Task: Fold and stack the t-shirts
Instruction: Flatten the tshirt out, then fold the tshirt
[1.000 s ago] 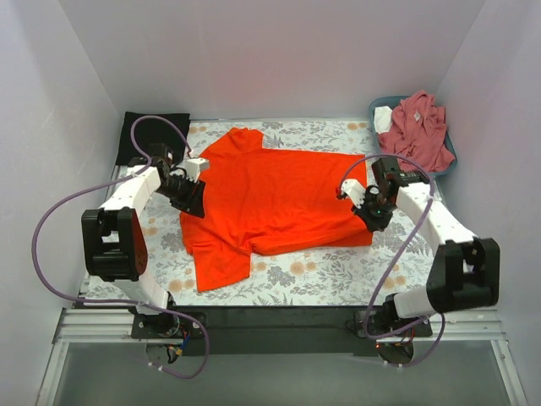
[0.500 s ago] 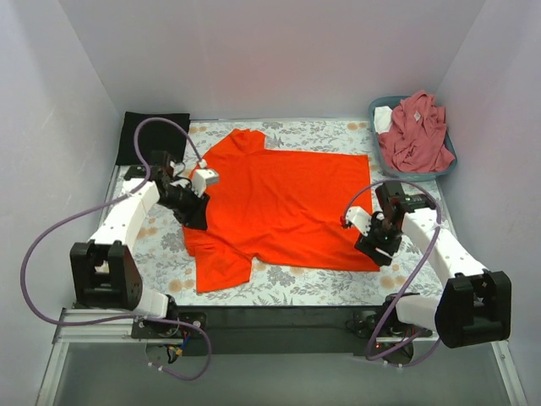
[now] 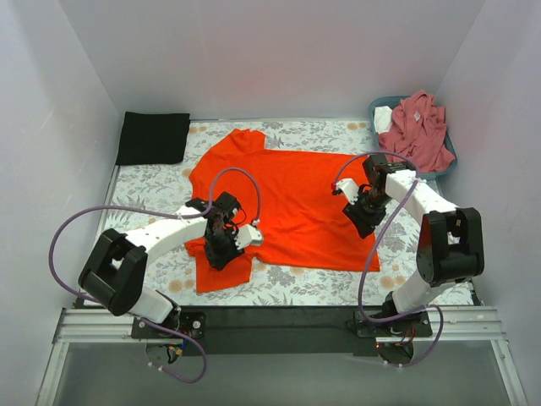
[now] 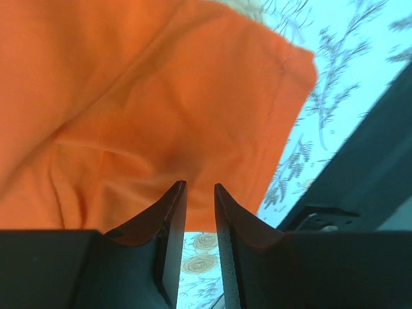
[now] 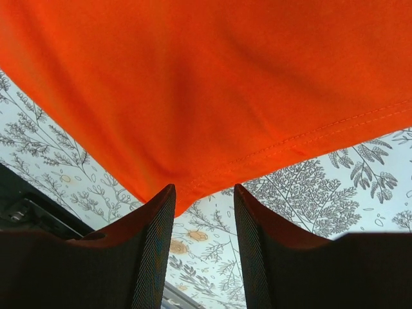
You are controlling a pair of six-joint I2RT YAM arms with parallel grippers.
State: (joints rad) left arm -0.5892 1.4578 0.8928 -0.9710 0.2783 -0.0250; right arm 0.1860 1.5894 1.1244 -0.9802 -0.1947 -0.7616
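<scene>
- Nearest the camera, the bases of both arms sat on a dark rail (image 3: 279,326) along the table's front edge.
- The left gripper (image 3: 221,252) pointed down over the near-left sleeve (image 3: 221,272) of the orange-red t-shirt (image 3: 287,190). Its wrist camera showed the fingers (image 4: 168,219) only narrowly parted. Orange cloth and a strip of patterned covering were visible through the slit, and nothing could be seen caught in it.
- The right gripper (image 3: 365,218) hung over the shirt's right-hand side, near its edge. Its fingers (image 5: 154,232) were spread wider than the left pair's. The shirt's stitched hem and one corner lay in view below the gap, with nothing between the pads.
- The orange-red t-shirt itself lay spread open and mostly flat across the middle of the floral table covering (image 3: 161,182). Its collar pointed toward the left and one sleeve reached toward the near edge. The cloth was rumpled around the left gripper.
- At the far-left corner a black folded t-shirt (image 3: 153,138) lay flat, well apart from the orange one.
- At the far-right corner a blue-grey basket (image 3: 374,108) held a dusty-pink t-shirt (image 3: 418,131), crumpled in a heap. A white item (image 3: 383,117) was beside it inside the rim.
</scene>
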